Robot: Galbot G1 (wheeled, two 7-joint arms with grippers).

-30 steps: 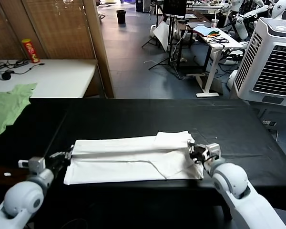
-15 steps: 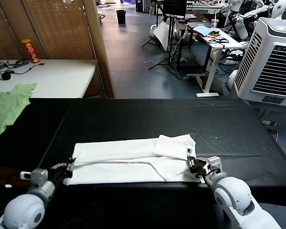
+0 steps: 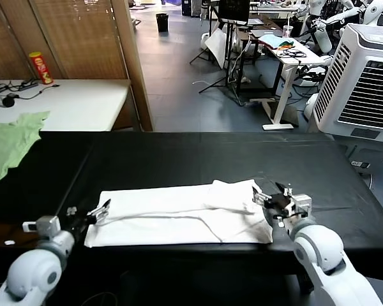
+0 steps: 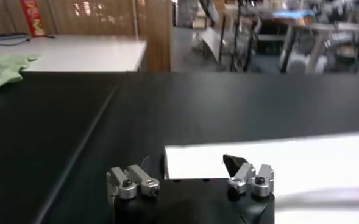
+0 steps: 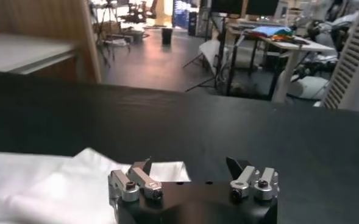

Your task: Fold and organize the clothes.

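The white T-shirt (image 3: 179, 213) lies folded into a long flat strip on the black table (image 3: 179, 159), plain side up, no print showing. A sleeve fold bunches at its right end (image 3: 233, 194). My left gripper (image 3: 87, 213) is open and empty at the strip's left end, about midway along the edge. In the left wrist view the left gripper (image 4: 188, 164) spreads wide over the shirt's edge (image 4: 277, 164). My right gripper (image 3: 272, 199) is open and empty just off the strip's right end. In the right wrist view the right gripper (image 5: 189, 164) has the shirt (image 5: 57, 182) beside one finger.
A pale green garment (image 3: 9, 140) lies at the table's far left, partly on a white side table (image 3: 70, 105) with a red can (image 3: 40, 67). A white air cooler (image 3: 364, 83) stands at the back right. The table's front edge is just below the shirt.
Both grippers have opened and let go of the shirt's ends. The left one has backed off a little; the right one has shifted right. The shirt now rests flat.
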